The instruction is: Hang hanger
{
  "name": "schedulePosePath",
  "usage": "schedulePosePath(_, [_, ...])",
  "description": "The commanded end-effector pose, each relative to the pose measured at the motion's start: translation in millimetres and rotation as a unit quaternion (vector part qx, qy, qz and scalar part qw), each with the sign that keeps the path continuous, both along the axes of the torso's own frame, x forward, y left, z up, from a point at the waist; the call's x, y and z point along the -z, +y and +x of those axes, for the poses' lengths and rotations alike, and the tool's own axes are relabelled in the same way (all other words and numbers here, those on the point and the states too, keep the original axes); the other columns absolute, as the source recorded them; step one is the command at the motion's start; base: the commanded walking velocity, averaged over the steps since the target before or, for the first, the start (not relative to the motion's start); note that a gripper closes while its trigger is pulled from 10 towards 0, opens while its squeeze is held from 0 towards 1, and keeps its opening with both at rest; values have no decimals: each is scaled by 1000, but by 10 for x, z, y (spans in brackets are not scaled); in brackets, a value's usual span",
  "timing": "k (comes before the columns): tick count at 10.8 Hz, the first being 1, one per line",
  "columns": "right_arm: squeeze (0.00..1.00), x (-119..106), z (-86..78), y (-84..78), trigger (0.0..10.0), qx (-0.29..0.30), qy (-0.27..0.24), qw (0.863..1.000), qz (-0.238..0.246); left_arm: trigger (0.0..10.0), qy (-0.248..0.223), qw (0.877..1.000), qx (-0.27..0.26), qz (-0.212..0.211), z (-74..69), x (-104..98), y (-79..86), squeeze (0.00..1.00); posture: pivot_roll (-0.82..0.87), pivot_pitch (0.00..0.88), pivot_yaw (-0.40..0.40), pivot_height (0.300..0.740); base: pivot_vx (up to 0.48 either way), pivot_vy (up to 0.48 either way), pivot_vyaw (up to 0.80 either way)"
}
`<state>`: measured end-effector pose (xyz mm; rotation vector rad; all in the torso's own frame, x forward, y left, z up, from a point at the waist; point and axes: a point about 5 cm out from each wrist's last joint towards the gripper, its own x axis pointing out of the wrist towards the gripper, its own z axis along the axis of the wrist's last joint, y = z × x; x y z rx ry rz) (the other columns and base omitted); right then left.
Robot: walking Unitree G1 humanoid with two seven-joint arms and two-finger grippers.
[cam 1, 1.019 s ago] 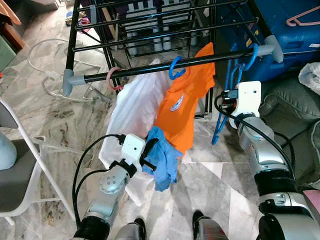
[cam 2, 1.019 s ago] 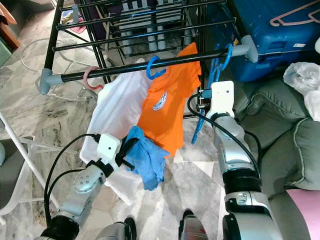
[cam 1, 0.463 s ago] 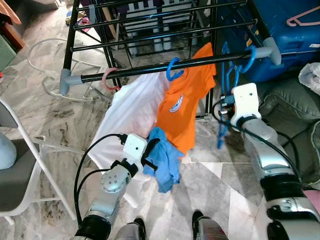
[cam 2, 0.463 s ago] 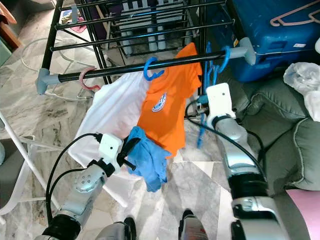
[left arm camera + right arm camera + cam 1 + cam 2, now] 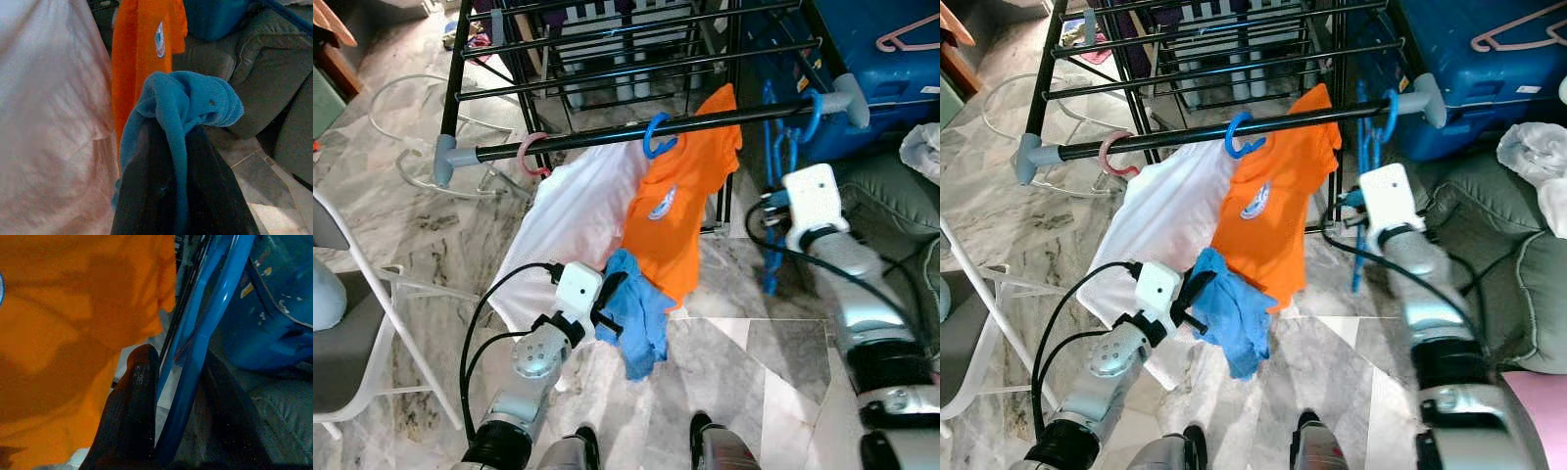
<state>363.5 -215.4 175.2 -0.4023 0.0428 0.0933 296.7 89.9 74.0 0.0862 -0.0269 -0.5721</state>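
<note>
A black clothes rail crosses the view. At its right end the empty blue hanger has its hook over the rail by the grey end cap. My right gripper is shut on the blue hanger lower down, with one black finger on each side of the bar. An orange shirt on a blue hook and a white garment on a pink hook hang further left. My left gripper sits low in front of them, shut on a crumpled blue cloth.
A blue case with a pink hanger on it stands behind the rail's right end. A grey sofa is on the right, and a white folding chair on the left. More black rack bars lie behind, over a marble floor.
My right arm has drawn back to the right, and the blue hanger's lower part has swung with it. Its hook stays on the rail. The left arm has barely moved.
</note>
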Motion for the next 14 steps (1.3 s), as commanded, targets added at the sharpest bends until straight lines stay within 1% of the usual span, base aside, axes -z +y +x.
schedulePosePath(1, [0, 49, -7, -5, 10000, -10, 10, 1000, 1, 10000, 9, 1000, -3, 4, -10, 38, 24, 0, -170, 219, 141, 740, 0, 0, 0])
schedulePosePath(2, [0, 23, 18, 58, 10000, -26, 7, 1000, -3, 10000, 10, 1000, -2, 4, -12, 41, 12, 0, -173, 220, 139, 740, 0, 0, 0])
schedulePosePath(3, [0, 25, 27, 200, 10000, -60, 6, 998, -10, 10000, 11, 1000, -1, 3, -11, 45, 4, 0, -172, 220, 138, 740, 0, 0, 0])
schedulePosePath(4, [0, 57, 11, 282, 10000, -81, 11, 997, -10, 10000, 12, 1000, -1, 2, -8, 47, 5, 0, -172, 219, 137, 740, 0, 0, 0])
schedulePosePath(5, [0, 144, -40, 386, 10000, -113, 20, 993, -23, 10000, 14, 1000, -3, 2, -4, 51, 7, 0, -170, 219, 136, 740, 0, 0, 0])
schedulePosePath(6, [0, 165, -54, 381, 10000, -111, 19, 993, -26, 10000, 15, 1000, -3, 2, -5, 54, 7, 0, -170, 219, 136, 740, 0, 0, 0])
schedulePosePath(9, [0, 250, -128, 298, 10000, -97, 27, 995, -23, 10000, 17, 1000, 1, 3, -11, 64, -6, 0, -176, 220, 140, 740, 0, 0, 0])
schedulePosePath(10, [1000, 282, -168, 238, 10000, -88, 31, 995, -22, 10000, 17, 1000, 1, 3, -9, 62, -11, 0, -176, 220, 140, 740, 0, 0, 0])
schedulePosePath(11, [1000, 314, -214, 141, 10000, -67, 34, 996, -46, 10000, 17, 1000, 3, 2, -5, 61, -18, 0, -179, 218, 142, 740, 0, 0, 0])
schedulePosePath(13, [1000, 239, -246, 0, 10000, -19, 8, 998, -51, 10000, 17, 1000, 5, 3, -1, 59, -21, 0, -180, 218, 149, 740, 0, 0, 0])
schedulePosePath(14, [1000, 199, -252, -29, 10000, -7, -3, 999, -47, 10000, 18, 1000, 7, 4, 2, 58, -22, 0, -182, 218, 156, 740, 0, 0, 0])
